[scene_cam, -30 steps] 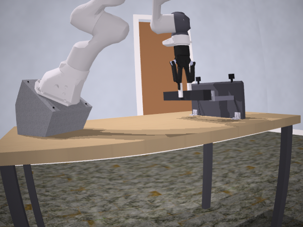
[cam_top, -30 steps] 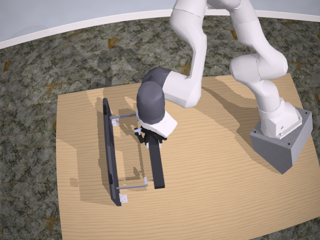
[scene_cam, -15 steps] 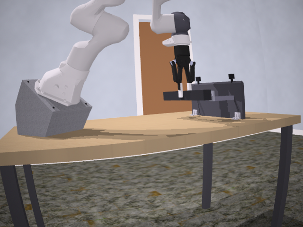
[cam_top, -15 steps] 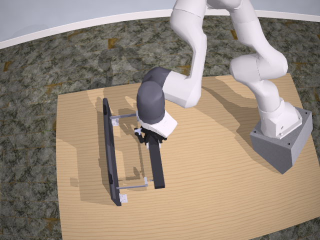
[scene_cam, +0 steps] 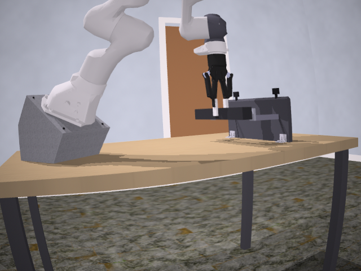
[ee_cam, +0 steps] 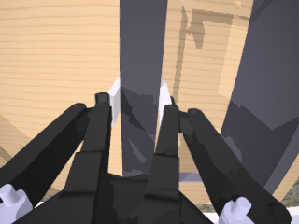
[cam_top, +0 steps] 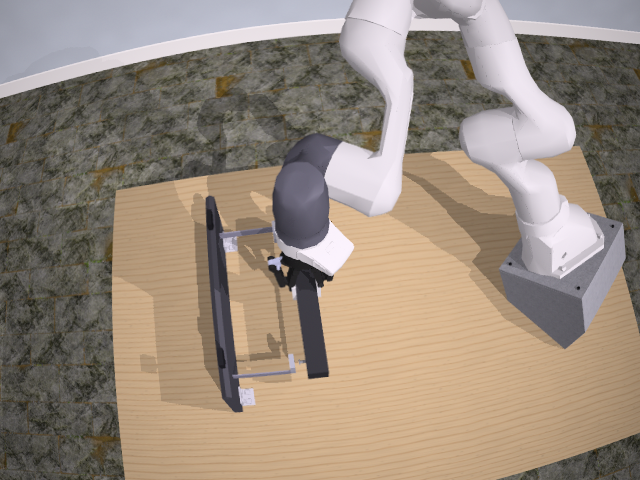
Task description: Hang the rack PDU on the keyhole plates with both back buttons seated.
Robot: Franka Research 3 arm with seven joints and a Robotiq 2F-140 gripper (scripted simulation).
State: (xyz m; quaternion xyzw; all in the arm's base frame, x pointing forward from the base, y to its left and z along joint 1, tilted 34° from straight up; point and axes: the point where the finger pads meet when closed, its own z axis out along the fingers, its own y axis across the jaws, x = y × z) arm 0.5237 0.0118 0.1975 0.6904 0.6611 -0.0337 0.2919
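Observation:
The rack PDU (cam_top: 312,326) (scene_cam: 223,113) is a long dark bar, held level in the air above the table, clear of the top. My gripper (cam_top: 300,281) is shut on it near its middle, fingers on both long sides; the wrist view shows the pads (ee_cam: 138,103) clamping the bar (ee_cam: 145,44). A dark upright back panel (cam_top: 222,310) stands to the left, also seen in the side view (scene_cam: 262,118). Two thin grey rods (cam_top: 247,232) (cam_top: 263,373) reach from the panel toward the PDU. The PDU hangs a little apart from the panel. The keyhole slots and back buttons are hidden.
The arm's grey base block (cam_top: 566,289) stands at the table's right edge. Small white brackets (cam_top: 248,396) hold the panel's foot. Two black knobs (scene_cam: 275,91) stick up from the panel's top. A brown door (scene_cam: 189,84) is behind.

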